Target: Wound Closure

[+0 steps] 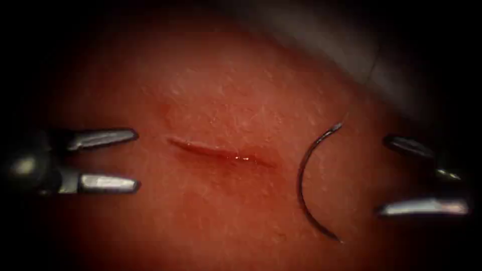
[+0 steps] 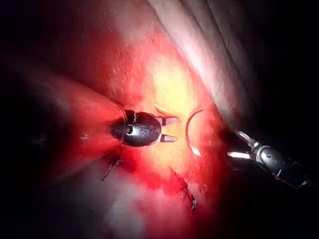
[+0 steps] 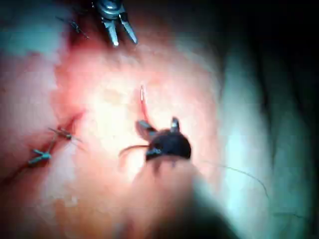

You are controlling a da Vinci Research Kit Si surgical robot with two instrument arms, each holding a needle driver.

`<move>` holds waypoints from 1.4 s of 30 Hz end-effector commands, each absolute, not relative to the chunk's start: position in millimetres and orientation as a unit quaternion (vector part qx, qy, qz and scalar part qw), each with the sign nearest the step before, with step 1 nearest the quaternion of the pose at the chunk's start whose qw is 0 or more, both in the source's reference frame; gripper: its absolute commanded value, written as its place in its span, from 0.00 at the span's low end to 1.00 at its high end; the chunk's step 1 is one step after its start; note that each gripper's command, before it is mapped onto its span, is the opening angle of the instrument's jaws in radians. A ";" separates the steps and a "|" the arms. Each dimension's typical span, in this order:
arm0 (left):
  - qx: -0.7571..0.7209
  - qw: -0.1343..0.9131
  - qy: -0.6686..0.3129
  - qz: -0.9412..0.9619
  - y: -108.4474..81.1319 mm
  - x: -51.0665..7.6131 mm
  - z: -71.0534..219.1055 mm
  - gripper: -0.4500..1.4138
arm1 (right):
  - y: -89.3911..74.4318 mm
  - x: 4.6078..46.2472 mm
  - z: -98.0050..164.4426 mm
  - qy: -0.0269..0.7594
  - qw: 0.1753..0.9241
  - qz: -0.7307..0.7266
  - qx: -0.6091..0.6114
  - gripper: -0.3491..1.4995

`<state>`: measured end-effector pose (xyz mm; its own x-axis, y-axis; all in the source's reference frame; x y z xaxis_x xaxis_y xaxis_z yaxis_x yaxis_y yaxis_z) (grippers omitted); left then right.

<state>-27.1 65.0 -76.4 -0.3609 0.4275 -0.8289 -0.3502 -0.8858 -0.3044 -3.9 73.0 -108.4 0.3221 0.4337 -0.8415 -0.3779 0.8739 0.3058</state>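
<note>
The cut (image 1: 221, 153) runs short and red across the middle of the tissue (image 1: 241, 85), with red fluid glistening in it. The curved needle (image 1: 300, 178) lies loose on the tissue right of the cut, held by neither tool and not in the tissue. Thread (image 1: 359, 95) leaves its upper end toward the back right. My left tool (image 1: 135, 159) sits left of the cut, open and holding nothing. My right tool (image 1: 382, 176) sits right of the needle, open and holding nothing. The left wrist view shows the left tool (image 2: 176, 129), the needle (image 2: 188, 132) and the right tool (image 2: 233, 144).
Cut ends of thread from older stitches (image 3: 60, 133) stick up from the tissue away from this cut, also seen as thread ends (image 2: 189, 194) in the left wrist view. Pale cloth (image 1: 321, 40) lies beyond the tissue's back right edge.
</note>
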 end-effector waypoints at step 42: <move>-0.439 0.121 -0.128 0.881 59.5 -44.6 -69.7 0.60 | 73.2 -2.9 -107.8 0.527 0.812 0.251 0.023 0.68</move>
